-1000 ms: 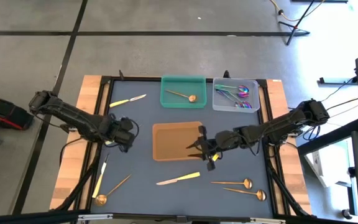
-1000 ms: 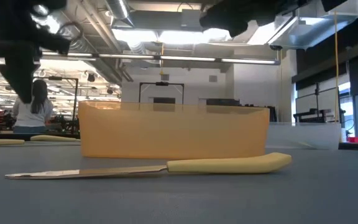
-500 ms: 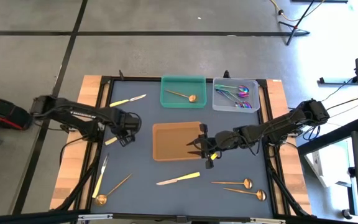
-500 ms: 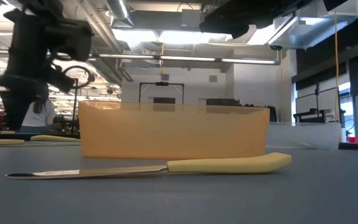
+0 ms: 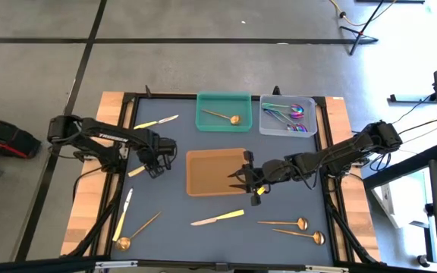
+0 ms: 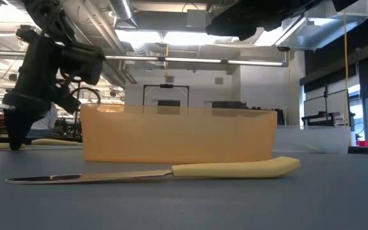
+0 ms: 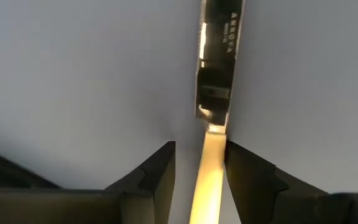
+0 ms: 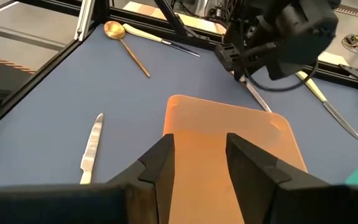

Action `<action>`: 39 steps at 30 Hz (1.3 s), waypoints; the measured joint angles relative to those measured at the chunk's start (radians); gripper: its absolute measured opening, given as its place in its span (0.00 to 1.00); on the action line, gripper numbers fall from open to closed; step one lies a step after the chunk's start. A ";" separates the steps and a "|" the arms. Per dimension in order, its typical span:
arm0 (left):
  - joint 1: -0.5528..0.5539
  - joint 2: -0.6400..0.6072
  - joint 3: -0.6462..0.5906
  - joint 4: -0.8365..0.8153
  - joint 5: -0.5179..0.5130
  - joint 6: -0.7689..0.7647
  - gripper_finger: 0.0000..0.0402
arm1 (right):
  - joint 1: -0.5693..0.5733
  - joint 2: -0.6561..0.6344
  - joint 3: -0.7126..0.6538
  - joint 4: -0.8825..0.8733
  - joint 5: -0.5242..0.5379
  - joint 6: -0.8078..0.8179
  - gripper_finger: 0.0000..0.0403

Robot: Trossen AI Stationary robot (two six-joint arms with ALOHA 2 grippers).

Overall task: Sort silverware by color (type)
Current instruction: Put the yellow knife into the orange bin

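while straddling a cream-handled knife (image 7: 211, 155) | left hand (image 7: 199, 163) open, not gripping | right hand (image 8: 199, 155) open, empty

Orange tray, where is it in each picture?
High view: the orange tray sits in the middle of the table.
Low view: it stretches across the middle, behind the yellow-handled knife.
Left wrist view: not in it.
Right wrist view: it lies just past the dark fingers.
Shared landmark: the yellow-handled knife beside the tray.

left gripper (image 5: 155, 168) over a cream knife (image 5: 136, 171); right gripper (image 5: 240, 179) at the orange tray (image 5: 203, 171).
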 joint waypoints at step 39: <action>-0.276 -0.153 0.435 -0.057 -0.357 -0.030 0.11 | 0.000 0.002 0.000 0.172 0.041 0.083 0.33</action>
